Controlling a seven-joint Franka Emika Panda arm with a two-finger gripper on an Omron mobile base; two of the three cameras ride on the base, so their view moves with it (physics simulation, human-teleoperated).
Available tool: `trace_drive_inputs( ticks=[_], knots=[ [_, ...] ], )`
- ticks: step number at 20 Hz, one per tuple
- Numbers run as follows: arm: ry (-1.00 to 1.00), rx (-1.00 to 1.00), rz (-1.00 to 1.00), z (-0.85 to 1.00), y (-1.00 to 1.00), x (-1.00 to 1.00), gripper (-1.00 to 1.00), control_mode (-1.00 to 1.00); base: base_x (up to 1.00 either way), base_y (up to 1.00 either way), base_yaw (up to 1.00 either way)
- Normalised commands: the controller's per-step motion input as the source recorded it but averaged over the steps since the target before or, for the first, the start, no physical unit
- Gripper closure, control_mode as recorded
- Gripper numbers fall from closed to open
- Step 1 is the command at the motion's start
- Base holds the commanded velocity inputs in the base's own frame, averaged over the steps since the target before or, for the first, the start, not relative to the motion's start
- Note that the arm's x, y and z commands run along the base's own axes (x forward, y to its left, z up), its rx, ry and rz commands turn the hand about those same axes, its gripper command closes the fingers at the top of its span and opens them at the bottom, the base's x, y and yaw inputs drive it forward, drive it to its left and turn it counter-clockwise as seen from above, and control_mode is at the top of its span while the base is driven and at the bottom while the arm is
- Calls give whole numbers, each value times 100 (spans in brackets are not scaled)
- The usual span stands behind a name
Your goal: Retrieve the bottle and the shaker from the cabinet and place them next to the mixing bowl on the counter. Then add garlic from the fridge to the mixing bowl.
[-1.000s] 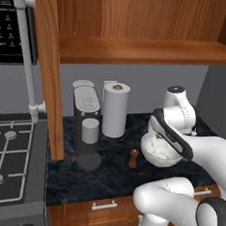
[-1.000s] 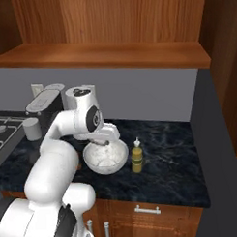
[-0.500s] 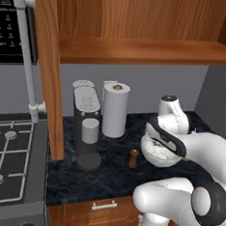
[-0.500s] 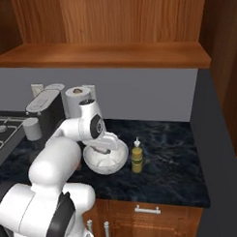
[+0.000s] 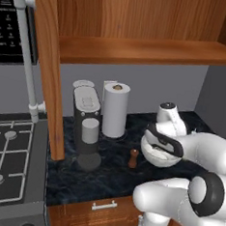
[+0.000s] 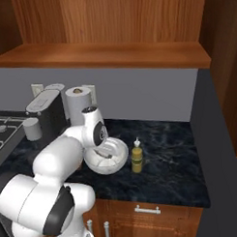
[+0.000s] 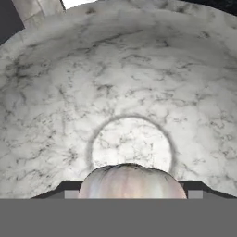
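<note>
One garlic (image 7: 133,181) bulb sat between the two finger tips of the gripper (image 7: 132,190), which was closed on it, low inside the single marble bowl (image 7: 55,92). Its rounded top faced the camera; its long axis could not be told. One bottle (image 6: 137,156) stood upright just beside the bowl, one shaker (image 5: 133,158) on the other side.

The white arm is folding forward and down, its wrist bending steeply so the claw (image 7: 132,196) is pointing downward, its fingers sitting on either side of a garlic bulb (image 7: 132,181).
</note>
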Motion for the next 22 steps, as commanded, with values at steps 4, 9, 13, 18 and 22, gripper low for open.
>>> trace_drive_inputs(
  ticks=[4,9,13,18,22],
  knots=[
    [0,12,0,-21,-48,45,100,-100,0,0,0],
    [0,8,0,-13,-21,40,100,-100,0,0,0],
    [0,0,0,-1,13,29,100,-100,0,0,0],
    [0,0,0,-4,29,11,-100,-100,0,0,0],
    [0,0,0,-3,9,-1,-100,-100,0,0,0]
  ],
)
